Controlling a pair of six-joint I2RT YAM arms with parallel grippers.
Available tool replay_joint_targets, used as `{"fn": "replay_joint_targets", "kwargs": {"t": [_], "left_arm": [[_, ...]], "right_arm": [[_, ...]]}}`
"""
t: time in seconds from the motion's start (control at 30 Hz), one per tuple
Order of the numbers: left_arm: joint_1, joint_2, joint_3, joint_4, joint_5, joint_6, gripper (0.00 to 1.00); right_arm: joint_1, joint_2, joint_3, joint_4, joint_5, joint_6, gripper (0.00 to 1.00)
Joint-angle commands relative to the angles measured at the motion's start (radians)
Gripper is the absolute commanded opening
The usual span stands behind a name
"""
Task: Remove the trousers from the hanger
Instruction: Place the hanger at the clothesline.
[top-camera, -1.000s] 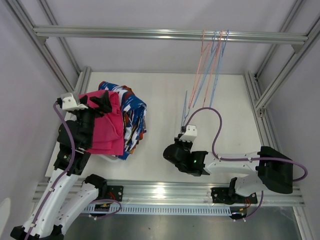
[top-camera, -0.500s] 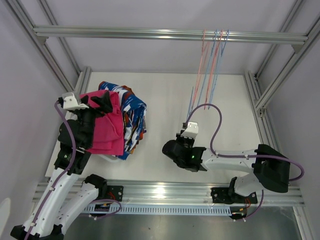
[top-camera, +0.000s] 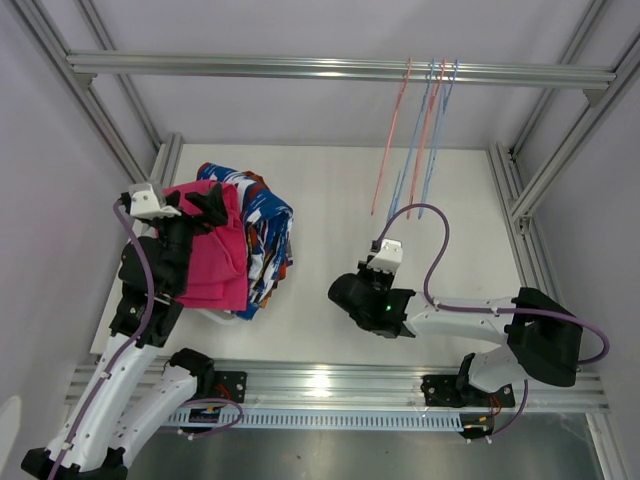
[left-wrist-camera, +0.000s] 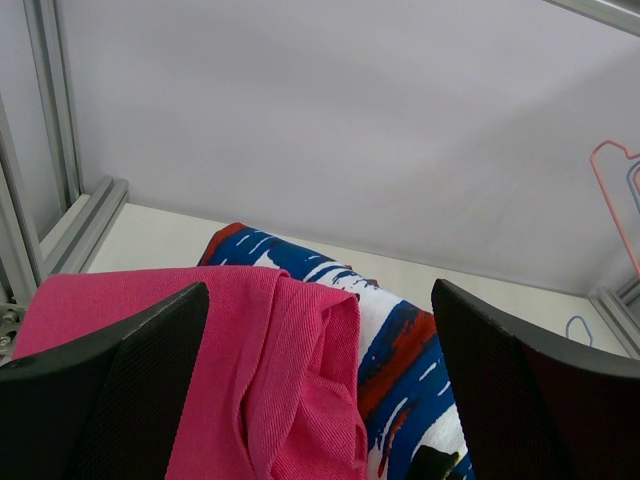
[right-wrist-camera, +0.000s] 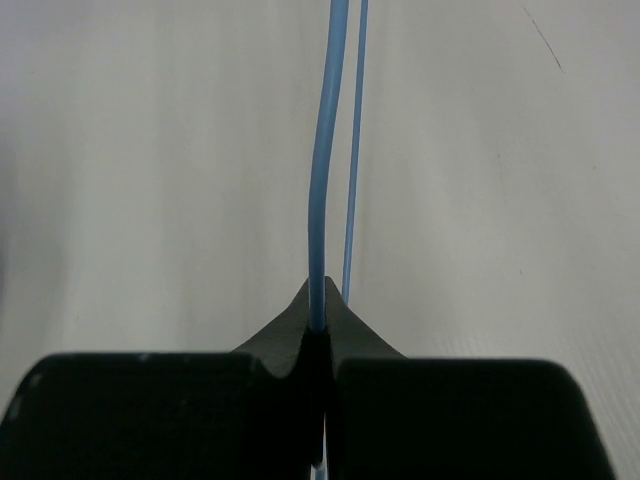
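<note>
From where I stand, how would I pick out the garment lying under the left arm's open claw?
On the white table, find the heap of folded clothes at its left side. On top, below the left gripper, lie the pink trousers. They alone are plain, while the patterned trousers beside them are streaked blue, white and red.

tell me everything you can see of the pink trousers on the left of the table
The pink trousers are plain soft cloth with a fine ribbed weave and no pattern. They lie folded and rumpled, with a thick crease along one edge, at the left side of the table. They rest on top of the blue-white-red patterned garment, which shows beside them. The left end effector hangs over them, jaws wide open. Whether it touches the cloth cannot be told.
</note>
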Motion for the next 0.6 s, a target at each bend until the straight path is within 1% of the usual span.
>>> {"fn": "replay_joint_targets", "kwargs": {"t": [0.0,0.17,0.3,0.37,0.4,0.47,0.57], "left_arm": [[-0.001,0.005,0.005,0.007,0.02,-0.012,0.96],[-0.001,0.004,0.007,0.004,0.022,-0.012,0.96],[-0.001,-0.005,0.007,0.004,0.017,-0.014,0.96],[0.0,-0.011,0.005,0.004,0.017,-0.014,0.96],[-0.001,-0.011,0.007,0.004,0.016,-0.014,0.96],[-0.001,-0.011,0.005,0.004,0.017,-0.015,0.96],[0.0,-0.011,0.008,0.004,0.02,-0.017,0.96]], "right_arm": [[0.01,-0.033,0.031,-0.005,0.073,0.049,0.0],[0.055,-0.004,0.015,-0.022,0.067,0.092,0.0],[0.145,0.054,0.019,-0.093,0.075,0.163,0.0],[0.171,0.102,0.037,-0.128,0.082,0.201,0.0],[0.182,0.117,0.048,-0.172,0.087,0.248,0.0],[0.21,0.171,0.074,-0.214,0.093,0.275,0.0],[0.236,0.237,0.112,-0.228,0.089,0.299,0.0]]}}
